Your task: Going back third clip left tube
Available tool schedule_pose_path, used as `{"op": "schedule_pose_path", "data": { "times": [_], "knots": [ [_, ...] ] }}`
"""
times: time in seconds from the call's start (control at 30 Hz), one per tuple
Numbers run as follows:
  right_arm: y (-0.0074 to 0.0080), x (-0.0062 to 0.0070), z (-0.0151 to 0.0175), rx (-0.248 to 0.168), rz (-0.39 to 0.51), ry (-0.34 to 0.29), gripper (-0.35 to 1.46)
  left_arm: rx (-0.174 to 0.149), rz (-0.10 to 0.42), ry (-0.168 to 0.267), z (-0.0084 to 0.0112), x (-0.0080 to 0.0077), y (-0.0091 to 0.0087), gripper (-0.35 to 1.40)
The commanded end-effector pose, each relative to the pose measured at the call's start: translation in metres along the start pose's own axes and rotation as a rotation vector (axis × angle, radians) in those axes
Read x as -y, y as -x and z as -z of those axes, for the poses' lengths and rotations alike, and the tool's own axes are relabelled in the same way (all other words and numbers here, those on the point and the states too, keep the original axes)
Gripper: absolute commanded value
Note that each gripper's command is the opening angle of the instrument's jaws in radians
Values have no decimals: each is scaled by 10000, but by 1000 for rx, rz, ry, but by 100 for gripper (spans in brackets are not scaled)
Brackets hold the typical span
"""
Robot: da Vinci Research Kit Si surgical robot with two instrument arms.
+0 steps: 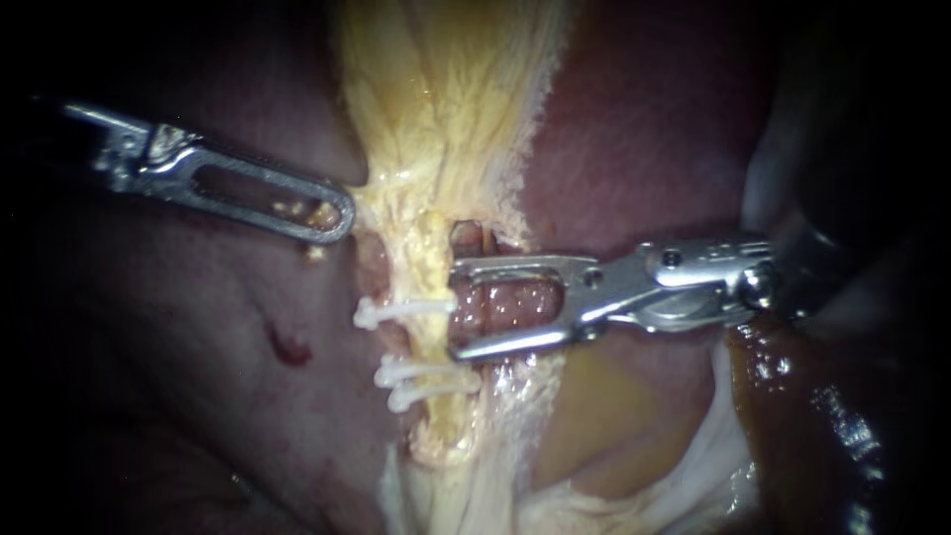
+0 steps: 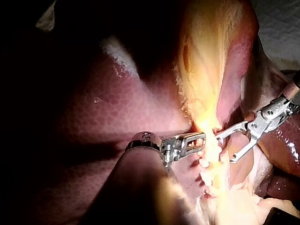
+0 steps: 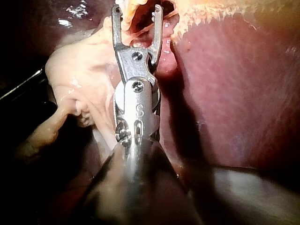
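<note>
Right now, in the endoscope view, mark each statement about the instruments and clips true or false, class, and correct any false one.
1. Three white clips sit across the tube. True.
2. The right instrument is shut. False: it stands open with a clear gap, next to the clips.
3. The left instrument has its tip at the edge of the yellow tissue. True.
4. The two instruments cross each other. False: they are apart, on opposite sides of the tube.
</note>
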Motion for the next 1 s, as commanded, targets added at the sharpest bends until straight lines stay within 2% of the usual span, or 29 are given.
{"op": "schedule_pose_path", "data": {
  "times": [0.03,0.33,0.57,0.8,1.0],
  "knots": [
    [-3,1,7,4,7,0,50,0,0,0,0,0,0,-35],
    [-23,13,65,25,43,12,50,0,0,0,0,0,0,-35],
    [-28,16,78,29,56,13,50,3,0,3,-6,1,-1,-35],
    [-28,17,81,28,61,12,50,3,-4,0,-27,-1,-8,-35],
    [-29,19,81,28,61,13,50,-3,-10,-5,-57,-11,-13,-35]
  ]
}}
